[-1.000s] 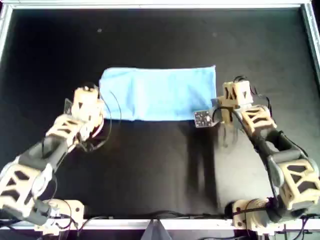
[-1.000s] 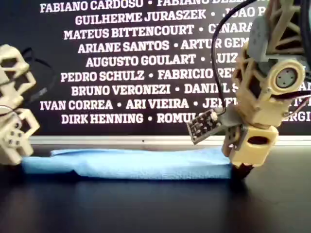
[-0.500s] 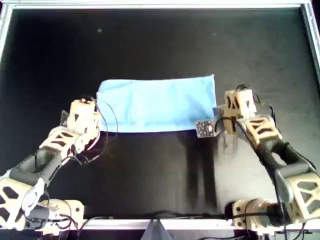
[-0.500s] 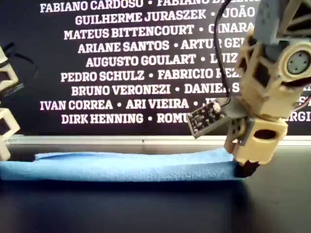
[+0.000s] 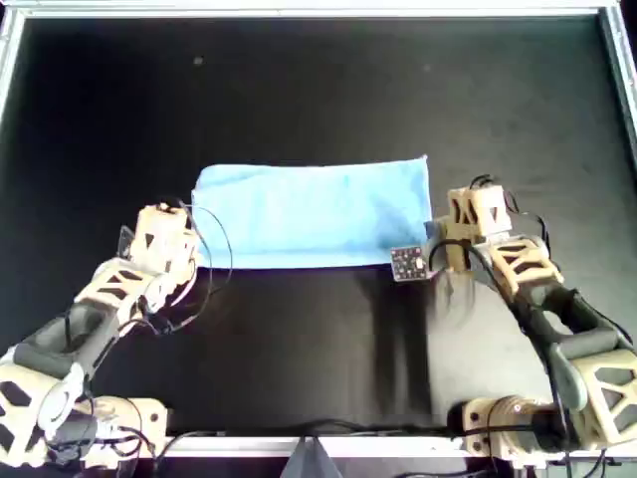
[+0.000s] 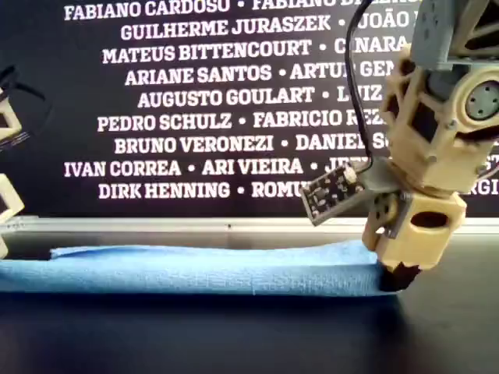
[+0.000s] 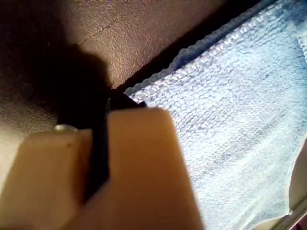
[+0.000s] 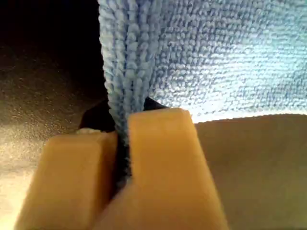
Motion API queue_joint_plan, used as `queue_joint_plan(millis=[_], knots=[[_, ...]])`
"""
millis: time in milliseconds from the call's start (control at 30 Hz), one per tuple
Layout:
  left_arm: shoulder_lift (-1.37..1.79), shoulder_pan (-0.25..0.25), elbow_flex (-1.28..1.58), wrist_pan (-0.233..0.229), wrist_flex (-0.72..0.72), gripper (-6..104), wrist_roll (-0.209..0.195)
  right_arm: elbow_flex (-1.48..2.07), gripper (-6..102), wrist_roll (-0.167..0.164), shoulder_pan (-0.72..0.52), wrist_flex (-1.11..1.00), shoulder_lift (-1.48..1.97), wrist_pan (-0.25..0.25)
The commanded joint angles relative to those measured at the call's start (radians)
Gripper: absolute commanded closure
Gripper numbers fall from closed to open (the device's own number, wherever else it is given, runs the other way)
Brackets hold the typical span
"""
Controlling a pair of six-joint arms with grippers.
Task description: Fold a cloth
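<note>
The cloth lay flat on the black bench, a light blue rectangle already doubled over, its long sides running across the overhead view. In the exterior view it showed as a low, layered strip resting on the dark surface, with a wall of white printed names behind it.

The right gripper stood at the cloth's near corner on the overhead view's right. Its wrist camera showed the tan jaws clenched on a bunched edge of the blue weave, the fabric squeezed between them. In the exterior view this gripper pressed down to the bench at the strip's end on the exterior view's right, a small dark circuit board jutting from its side.

The left gripper sat at the opposite near corner, on the overhead view's left. Its wrist camera showed the jaws drawn together with only a thin dark slit between them, meeting the cloth's corner; the fabric seemed nipped there, though the contact itself was shadowed.

Both arms reached in from the overhead view's bottom edge, well apart from each other.
</note>
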Motion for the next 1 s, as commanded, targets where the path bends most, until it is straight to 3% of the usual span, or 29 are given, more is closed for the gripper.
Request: queue_joint_plan(millis=[0, 133, 233, 367, 500, 667, 967], knots=[[0.04, -0.026, -0.002, -0.006, -0.009, 98, 0.005, -0.014, 96, -0.003, -0.005, 0.02, 0.086, -0.006], [0.04, -0.026, -0.008, -0.006, -0.009, 96, 0.005, -0.021, 95, -0.002, -0.005, 0.018, 0.078, -0.006], [0.041, -0.026, -0.014, -0.006, -0.009, 87, 0.005, -0.017, 91, -0.002, -0.005, 0.018, 0.089, -0.006], [0.075, -0.026, -0.003, -0.025, -0.009, 63, 0.005, -0.021, 74, -0.002, -0.009, 0.018, 0.092, -0.003], [0.221, -0.026, 0.043, -0.025, -0.008, 47, -0.008, 0.0, 56, -0.002, -0.017, 0.02, 0.155, 0.009], [0.532, -0.015, 0.153, -0.023, -0.008, 45, 0.005, 0.072, 45, -0.017, -0.023, 0.02, 0.377, 0.009], [1.203, -0.009, 0.396, -0.025, -0.008, 45, 0.005, 0.37, 45, -0.02, -0.026, 0.02, 0.884, 0.012]])
